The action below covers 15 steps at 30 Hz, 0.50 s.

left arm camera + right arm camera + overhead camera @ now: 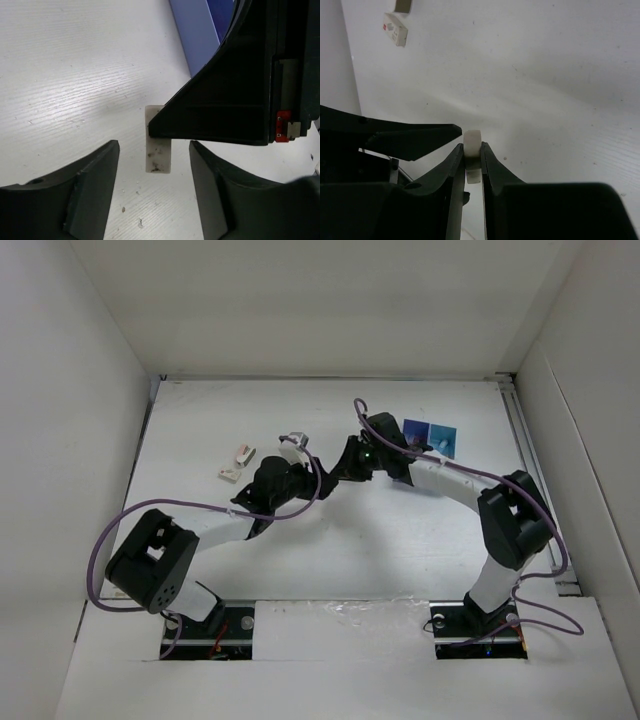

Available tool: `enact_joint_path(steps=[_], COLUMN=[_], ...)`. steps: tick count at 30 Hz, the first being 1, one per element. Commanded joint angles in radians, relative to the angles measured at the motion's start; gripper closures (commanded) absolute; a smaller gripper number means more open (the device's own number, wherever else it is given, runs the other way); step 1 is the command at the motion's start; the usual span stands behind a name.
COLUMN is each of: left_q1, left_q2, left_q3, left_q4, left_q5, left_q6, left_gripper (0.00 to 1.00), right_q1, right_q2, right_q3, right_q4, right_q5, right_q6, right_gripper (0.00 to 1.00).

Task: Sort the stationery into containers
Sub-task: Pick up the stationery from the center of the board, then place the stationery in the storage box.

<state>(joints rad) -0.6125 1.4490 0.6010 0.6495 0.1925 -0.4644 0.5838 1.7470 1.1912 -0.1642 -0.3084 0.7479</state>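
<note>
Fingers of the right end effector [472, 150] pinch a small white eraser block [472, 138] while the left end effector [154, 147] stands open.

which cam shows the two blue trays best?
Top external: the trays sit side by side, dark blue beside cyan, near edge behind the right arm. Left wrist catches only a strip of blue wall; right wrist shows none.
</note>
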Motion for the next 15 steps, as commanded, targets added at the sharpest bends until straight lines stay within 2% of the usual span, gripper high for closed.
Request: enact_joint_path(steps=[1, 6, 15], left_q1=[0.003, 0.003, 0.003], left_q2=[-0.050, -0.093, -0.179], left_q3=[0.010, 0.010, 0.019], left_q4=[0.061, 0.050, -0.005], left_q5=[0.018, 0.027, 0.038], left_q6=[0.007, 0.017, 0.026], left_gripper=[0.45, 0.36, 0.31], right_q1=[-0.030, -0.064, -0.137], right_q2=[-0.076, -0.112, -0.192], right_q3=[-0.028, -0.064, -0.107], right_q4=[0.057, 0.080, 0.080], right_q5=[0.009, 0.040, 0.080], right_q6=[0.021, 0.039, 0.059], right_gripper=[0.99, 1.00, 1.00])
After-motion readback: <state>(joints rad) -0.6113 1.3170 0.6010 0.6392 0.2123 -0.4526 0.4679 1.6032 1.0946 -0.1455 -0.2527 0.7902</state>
